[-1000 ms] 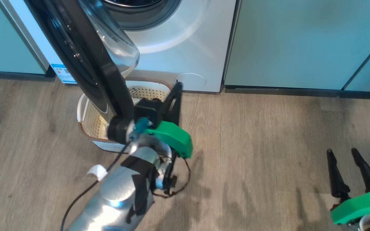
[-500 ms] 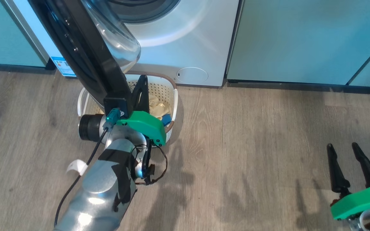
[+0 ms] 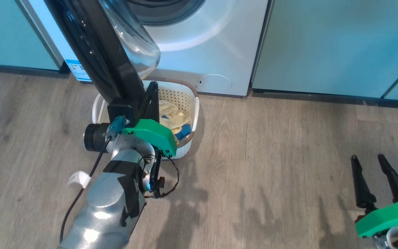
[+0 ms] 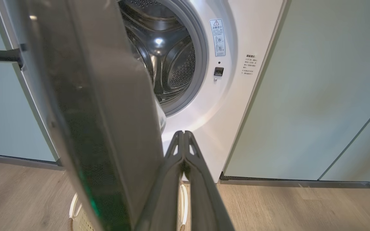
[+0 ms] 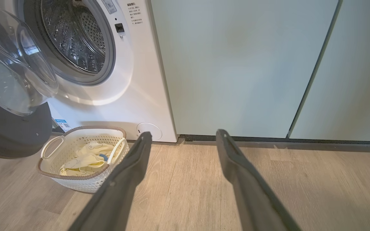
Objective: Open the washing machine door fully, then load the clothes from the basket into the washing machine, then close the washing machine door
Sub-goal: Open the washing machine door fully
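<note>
– Left wrist view: how are the fingers of the left gripper [image 4: 183, 133] found?

– They are pressed together tip to tip, and nothing is held between them. They are laid along the inner edge of the washing machine door [image 4: 101, 112], which stands at their 9 o'clock. Whether contact is made cannot be told. Closed fingers are judged to serve as one stiff bar for pushing the door outward.

– And beyond them?

– The steel drum [image 4: 172, 64] is seen at 12 o'clock, uncovered, inside the washing machine [image 4: 236, 96]. The door is swung roughly edge-on, so the opening step is judged nearly but not fully done.

– What of the right gripper [image 5: 185, 136]?

– Its fingers are spread wide and nothing is carried. It is parked low at 4 o'clock in the head view, well apart from the work, probably so that the door's swing is not hindered.

– Where are the task's things placed?

– The basket [image 5: 85, 184] is set on the floor [image 5: 268, 192] just before the machine, at 8 o'clock of the right fingers, under the door's glass bowl [image 5: 11, 70]. The clothes [image 5: 85, 157] are piled inside it, cream pieces with a blue one among them. The lift into the drum is made short by that placing. The basket's 9 o'clock side is overhung by the door, so a reach from 3 o'clock would be called for.
</note>
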You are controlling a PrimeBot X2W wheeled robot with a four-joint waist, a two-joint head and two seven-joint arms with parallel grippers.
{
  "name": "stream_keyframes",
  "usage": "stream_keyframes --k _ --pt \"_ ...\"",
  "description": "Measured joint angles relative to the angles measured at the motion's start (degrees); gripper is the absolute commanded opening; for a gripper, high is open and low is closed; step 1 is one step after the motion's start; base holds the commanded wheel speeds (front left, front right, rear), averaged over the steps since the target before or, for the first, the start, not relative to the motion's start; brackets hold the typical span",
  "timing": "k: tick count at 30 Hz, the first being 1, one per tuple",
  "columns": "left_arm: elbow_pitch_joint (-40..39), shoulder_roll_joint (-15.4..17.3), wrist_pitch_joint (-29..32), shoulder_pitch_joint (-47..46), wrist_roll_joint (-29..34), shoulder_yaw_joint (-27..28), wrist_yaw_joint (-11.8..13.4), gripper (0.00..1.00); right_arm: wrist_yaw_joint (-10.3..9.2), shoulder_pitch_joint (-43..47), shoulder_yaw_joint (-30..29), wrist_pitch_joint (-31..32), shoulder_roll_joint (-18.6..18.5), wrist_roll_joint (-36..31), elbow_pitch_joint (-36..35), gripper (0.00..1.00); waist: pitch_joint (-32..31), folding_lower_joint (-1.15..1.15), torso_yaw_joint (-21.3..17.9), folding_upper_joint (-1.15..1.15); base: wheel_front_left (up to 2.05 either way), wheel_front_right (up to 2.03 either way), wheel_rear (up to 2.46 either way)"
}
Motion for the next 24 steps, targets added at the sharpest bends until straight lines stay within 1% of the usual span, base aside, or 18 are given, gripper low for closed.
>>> stream_keyframes --k 11,21,24 --pt "0.0 -0.3 0.0 2.1 0.5 1.5 -1.0 0.00 0.00 0.5 -0.2 0.0 0.0 0.0 0.1 1.00 -1.4 0.00 3.0 0.00 0.00 0.00 0.00" --pt "0.5 -0.2 0.0 3.9 1.6 3.1 -1.0 0.00 0.00 0.6 -0.4 0.0 0.0 0.1 0.0 1.00 -1.9 0.00 7.2 0.00 0.00 0.00 0.00" --pt "0.5 -0.3 0.0 4.5 2.0 4.3 -1.0 0.00 0.00 0.7 -0.5 0.0 0.0 0.2 0.0 1.00 -2.1 0.00 8.5 0.00 0.00 0.00 0.00"
